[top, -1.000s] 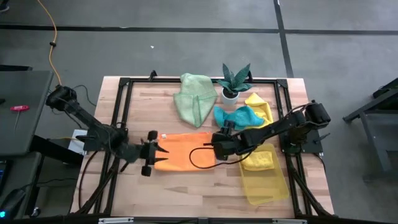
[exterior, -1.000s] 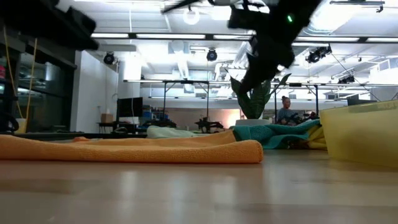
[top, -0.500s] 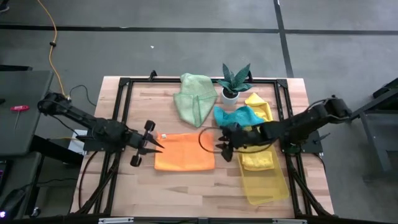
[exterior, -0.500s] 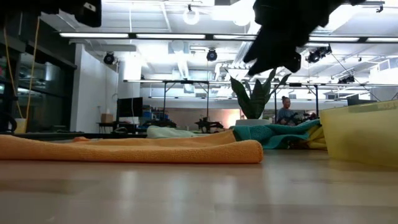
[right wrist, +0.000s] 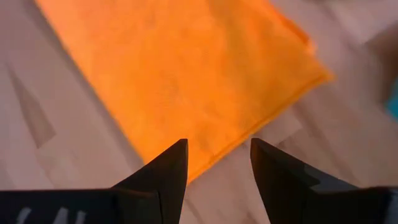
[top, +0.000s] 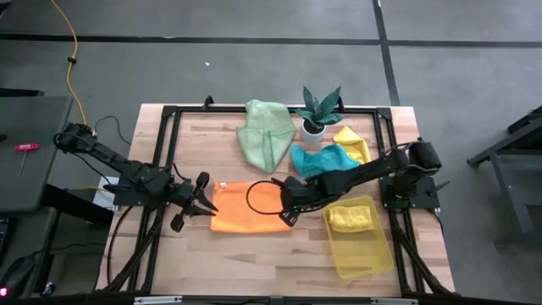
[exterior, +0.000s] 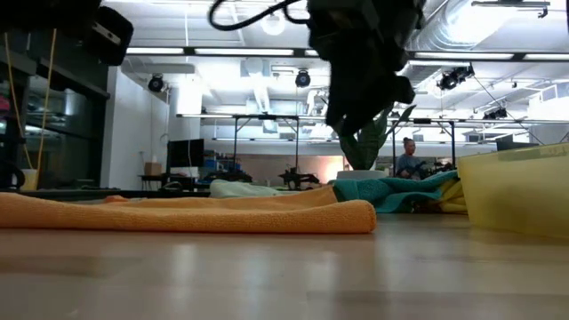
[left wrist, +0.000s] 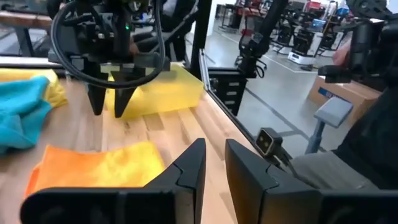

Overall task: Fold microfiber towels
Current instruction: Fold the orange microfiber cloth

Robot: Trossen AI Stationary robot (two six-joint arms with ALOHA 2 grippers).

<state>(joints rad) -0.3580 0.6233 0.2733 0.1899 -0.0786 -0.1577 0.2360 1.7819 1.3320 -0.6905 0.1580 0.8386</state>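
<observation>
The orange towel [top: 251,207] lies flat and folded on the table's middle [exterior: 187,214]. My left gripper [top: 206,202] stands just off the towel's left edge, roughly level; its fingers [left wrist: 214,167] keep a narrow gap and hold nothing. My right gripper [top: 286,206] hangs above the towel's right end, pointing steeply down, open [right wrist: 217,155] and clear of the cloth [exterior: 345,120]. Farther back lie a pale green towel [top: 264,135], a teal towel [top: 323,158] and a yellow towel [top: 350,138]. Another yellow towel [top: 351,218] rests folded in the tray.
A translucent yellow tray [top: 362,254] lies at the near right, beside the orange towel. A small spiky plant in a white pot [top: 318,112] stands at the far middle. A black frame [top: 166,152] runs round the table. Bare wood shows along the near edge [top: 254,254].
My left gripper has drawn back from the orange towel's left edge toward the table's left and tipped up to nearly level. My right gripper swung toward the table's right, then came back over the towel's right end, rolling its wrist. The towel has stayed flat.
</observation>
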